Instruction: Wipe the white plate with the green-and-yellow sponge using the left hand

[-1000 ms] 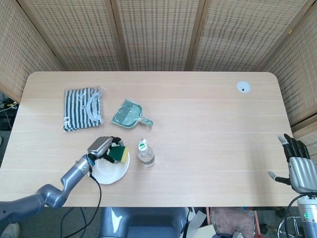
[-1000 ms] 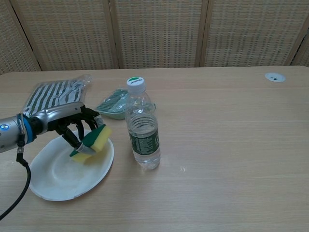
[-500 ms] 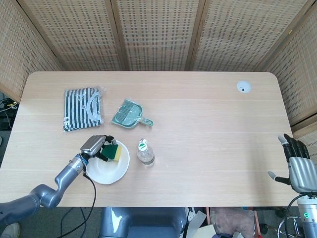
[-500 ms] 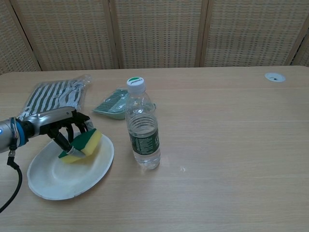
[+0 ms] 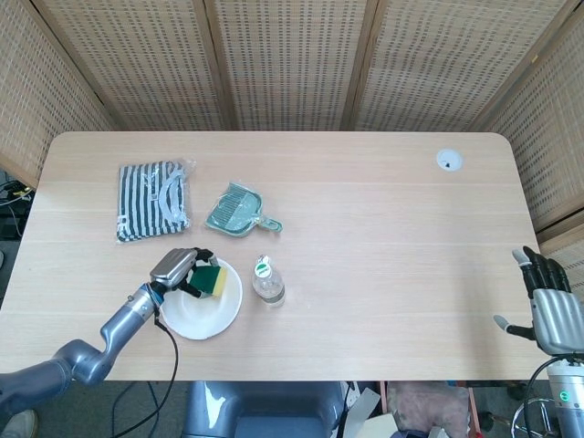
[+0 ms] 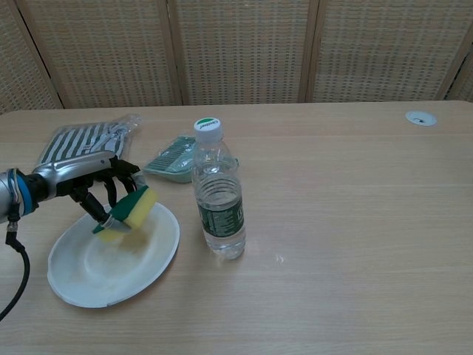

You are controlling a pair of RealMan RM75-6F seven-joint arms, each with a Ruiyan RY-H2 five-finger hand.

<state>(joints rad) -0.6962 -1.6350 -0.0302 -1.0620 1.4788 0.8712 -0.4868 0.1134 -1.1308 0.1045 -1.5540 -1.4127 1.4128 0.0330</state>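
Your left hand point(image 6: 89, 185) pinches the green-and-yellow sponge point(image 6: 130, 211) over the white plate's point(image 6: 111, 277) far rim. The sponge looks light and squashy, so hold its edges; the plate may skid. Right hand point(image 5: 549, 306) idle, fingers apart.

The left hand point(image 6: 89, 181) hides part of the sponge point(image 6: 131, 209); the right arm is cropped.

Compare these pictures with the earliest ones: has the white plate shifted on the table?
Yes. In the chest view the white plate has slid slightly right, its rim now nearer the fixed water bottle, pushed as the left hand wipes it with the sponge.
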